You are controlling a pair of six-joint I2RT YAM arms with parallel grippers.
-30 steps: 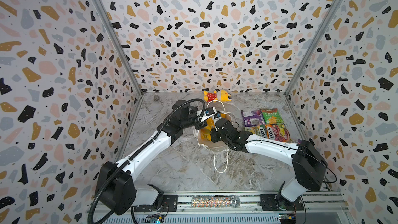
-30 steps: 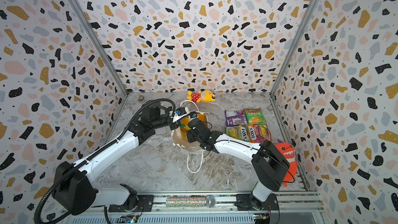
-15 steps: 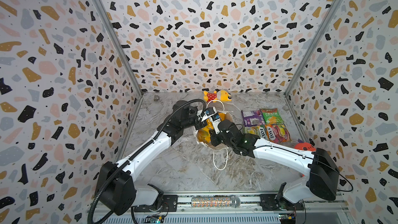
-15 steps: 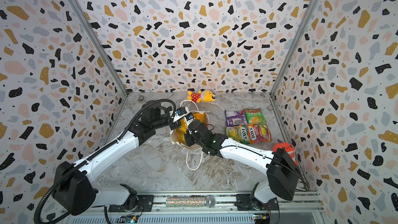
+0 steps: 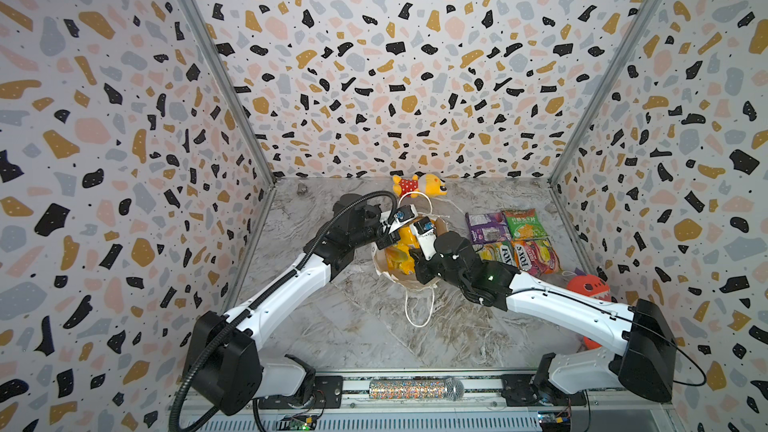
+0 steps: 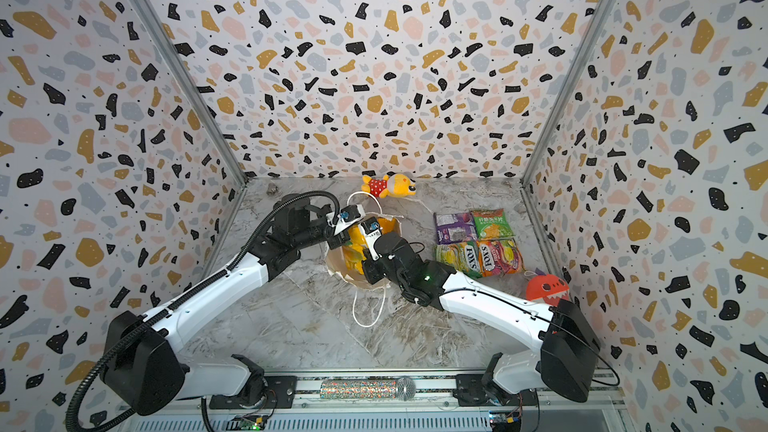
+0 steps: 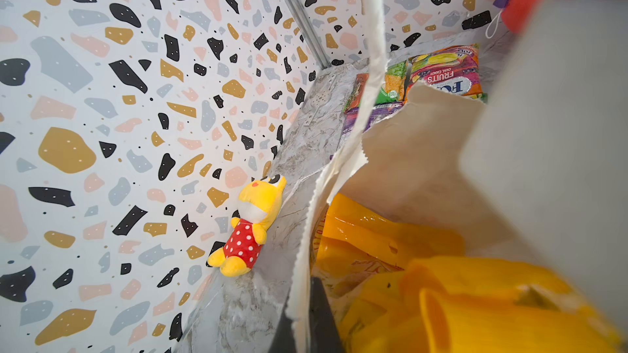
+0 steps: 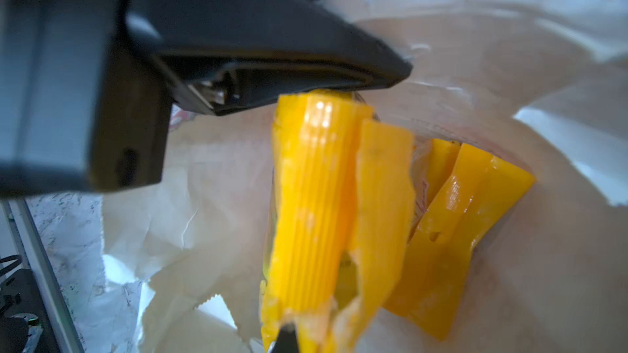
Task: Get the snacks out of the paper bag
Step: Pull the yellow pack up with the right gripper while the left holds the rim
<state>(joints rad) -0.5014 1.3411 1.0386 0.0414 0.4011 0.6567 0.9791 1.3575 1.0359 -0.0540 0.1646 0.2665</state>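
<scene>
The white paper bag (image 5: 420, 283) stands mid-table with its mouth open upward. My left gripper (image 5: 388, 238) is shut on the bag's rim (image 7: 306, 232), one black finger (image 7: 319, 317) inside and one outside. My right gripper (image 5: 415, 255) reaches into the mouth and is shut on the top edge of an orange-yellow packet (image 8: 312, 181). A second orange-yellow packet (image 8: 458, 198) stands deeper in the bag. On the table to the right lie other snacks: purple (image 5: 486, 228), green (image 5: 521, 222), and two FOX'S packets (image 5: 498, 253) (image 5: 534, 257).
A yellow plush toy in a red dotted dress (image 5: 419, 184) lies by the back wall. A red-orange plush (image 5: 588, 288) sits near the right wall behind my right arm. A glittery microphone (image 5: 415, 389) lies on the front rail. The bag's cord handle (image 5: 419, 309) trails forward.
My right arm's elbow has swung out to the right and lower while its gripper stayed in the bag's mouth. The left arm and the bag have hardly moved.
</scene>
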